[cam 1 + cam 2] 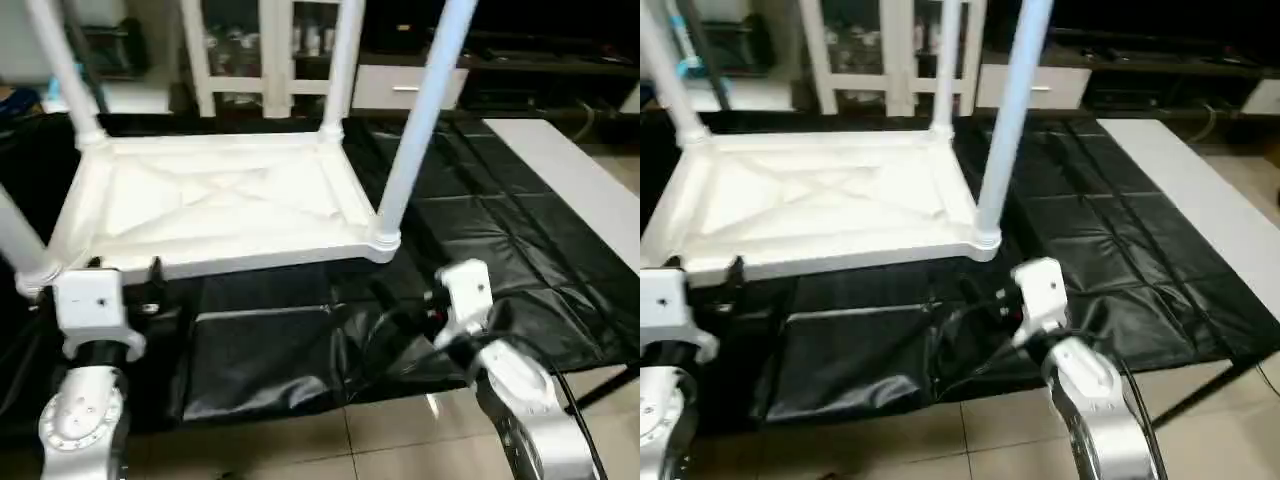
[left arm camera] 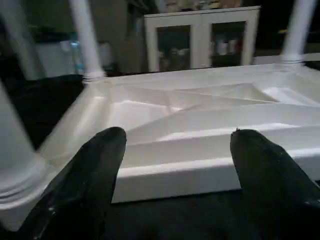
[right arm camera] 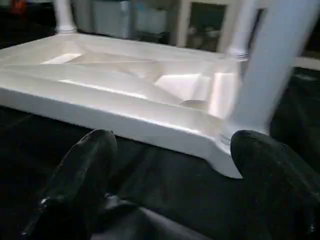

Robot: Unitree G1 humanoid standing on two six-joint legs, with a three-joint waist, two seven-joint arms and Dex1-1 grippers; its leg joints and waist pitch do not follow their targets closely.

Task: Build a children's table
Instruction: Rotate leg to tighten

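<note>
Your two silver forearms fill the near edge. On your left, the left claw (image 2: 172, 165) is spread wide and holds nothing, its black fingers (image 2: 85, 180) hanging just short of the near rim of the top (image 1: 215, 205).

That top lies upside down on the black sheet (image 1: 480, 230) covering the tabletop (image 1: 570, 180), X-ribbed underside facing up. All four legs stand upright in the corner sockets: the near-left leg (image 1: 15, 235) beside your left wrist, the far-left leg (image 1: 65, 70), the far-right leg (image 1: 340, 65), and the near-right leg (image 1: 420, 120).

On your right, the right claw (image 3: 172, 175) is also wide and empty, low over the black sheet, near the near-right corner of the top but not touching it.

Behind the tabletop you see a white cabinet (image 1: 265, 50) with glass doors.
</note>
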